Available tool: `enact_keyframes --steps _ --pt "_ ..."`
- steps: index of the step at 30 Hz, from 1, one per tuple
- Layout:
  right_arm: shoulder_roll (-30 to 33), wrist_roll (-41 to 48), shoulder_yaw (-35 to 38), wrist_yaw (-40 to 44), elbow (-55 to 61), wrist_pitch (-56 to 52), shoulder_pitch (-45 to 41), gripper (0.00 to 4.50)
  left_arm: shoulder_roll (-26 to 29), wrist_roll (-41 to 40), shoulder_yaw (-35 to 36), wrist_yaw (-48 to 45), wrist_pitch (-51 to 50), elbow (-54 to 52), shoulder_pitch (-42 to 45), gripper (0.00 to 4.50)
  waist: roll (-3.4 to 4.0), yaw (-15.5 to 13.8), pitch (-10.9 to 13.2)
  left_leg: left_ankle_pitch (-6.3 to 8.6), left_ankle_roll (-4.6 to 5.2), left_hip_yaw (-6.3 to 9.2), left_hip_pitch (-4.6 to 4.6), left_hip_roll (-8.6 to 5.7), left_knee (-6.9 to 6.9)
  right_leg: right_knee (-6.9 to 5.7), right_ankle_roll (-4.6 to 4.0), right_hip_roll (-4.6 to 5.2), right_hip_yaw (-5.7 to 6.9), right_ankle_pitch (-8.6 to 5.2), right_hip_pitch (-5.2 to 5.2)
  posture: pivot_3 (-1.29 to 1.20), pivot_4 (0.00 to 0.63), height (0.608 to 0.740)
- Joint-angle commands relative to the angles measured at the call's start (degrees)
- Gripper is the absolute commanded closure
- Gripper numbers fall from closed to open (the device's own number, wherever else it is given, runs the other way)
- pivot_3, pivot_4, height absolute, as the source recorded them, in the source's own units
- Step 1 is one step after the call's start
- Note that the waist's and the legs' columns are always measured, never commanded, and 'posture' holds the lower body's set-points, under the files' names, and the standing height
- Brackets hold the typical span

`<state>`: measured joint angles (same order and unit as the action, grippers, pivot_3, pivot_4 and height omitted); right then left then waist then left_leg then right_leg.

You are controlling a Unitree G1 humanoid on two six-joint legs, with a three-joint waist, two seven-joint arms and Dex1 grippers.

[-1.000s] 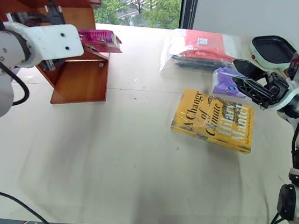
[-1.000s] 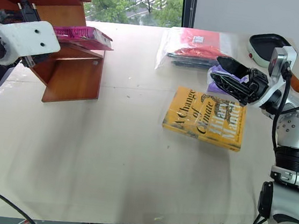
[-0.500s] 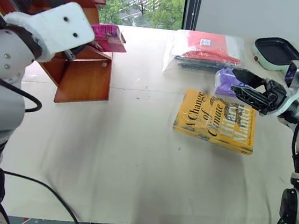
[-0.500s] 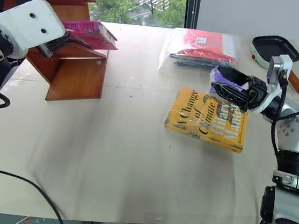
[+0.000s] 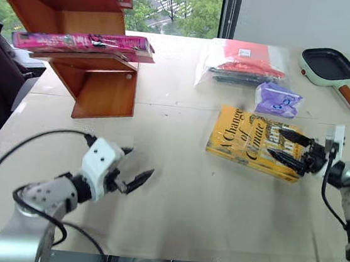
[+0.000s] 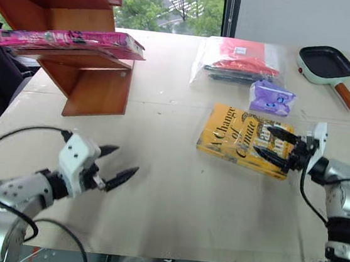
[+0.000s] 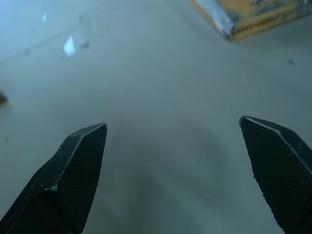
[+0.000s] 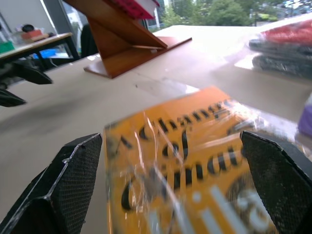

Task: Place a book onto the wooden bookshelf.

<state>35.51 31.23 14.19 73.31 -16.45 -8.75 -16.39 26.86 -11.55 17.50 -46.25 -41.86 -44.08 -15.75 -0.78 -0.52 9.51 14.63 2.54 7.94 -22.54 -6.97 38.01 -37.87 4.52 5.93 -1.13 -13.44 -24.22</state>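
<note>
The glossy pink book (image 5: 84,43) lies flat on a raised middle board of the reddish-brown wooden bookshelf (image 5: 101,81) at the desk's (image 5: 168,187) far left corner. The left gripper (image 5: 134,166), earlier beside that shelf, now hangs low over the bare near-left desk, black pointed fingers spread. The right gripper (image 5: 287,147), also lower, is spread over the shiny yellow paperback (image 5: 249,141).

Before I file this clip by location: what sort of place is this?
Probably an office or lab test area, upstairs: a plain table by a big window over treetops, another desk with a chair behind, and props like a bookshelf and frying pan.
</note>
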Motion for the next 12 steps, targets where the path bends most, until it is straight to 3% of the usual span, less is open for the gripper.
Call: enact_keyframes --steps 1,6,12 --pt "2.52 -1.32 4.09 1.40 1.85 6.54 6.60 0.00 -3.36 -2.73 0.33 2.45 5.29 0.38 -2.17 0.02 0.06 -0.57 0.01 0.12 0.19 -0.01 0.15 0.00 0.01 0.02 0.01 -0.01 0.02 0.01 0.15 0.00 0.150 0.740" --pt "4.04 -2.00 8.29 0.39 2.74 11.17 17.54 0.00 -5.93 -5.62 0.32 5.01 6.96 3.57 -3.77 0.02 0.17 -0.33 -0.06 0.30 -0.01 0.04 0.75 0.04 0.02 0.18 -0.10 -0.01 0.06 -0.11 0.91 0.00 0.150 0.740" --pt "4.09 -2.60 9.86 -2.14 2.05 12.70 22.01 0.00 -1.84 -4.04 -3.85 3.55 12.59 7.60 -5.02 0.02 0.25 0.52 -0.14 0.28 0.01 -0.25 0.95 0.29 0.02 0.10 -0.16 -0.09 0.05 -0.01 0.90 0.00 0.150 0.740"
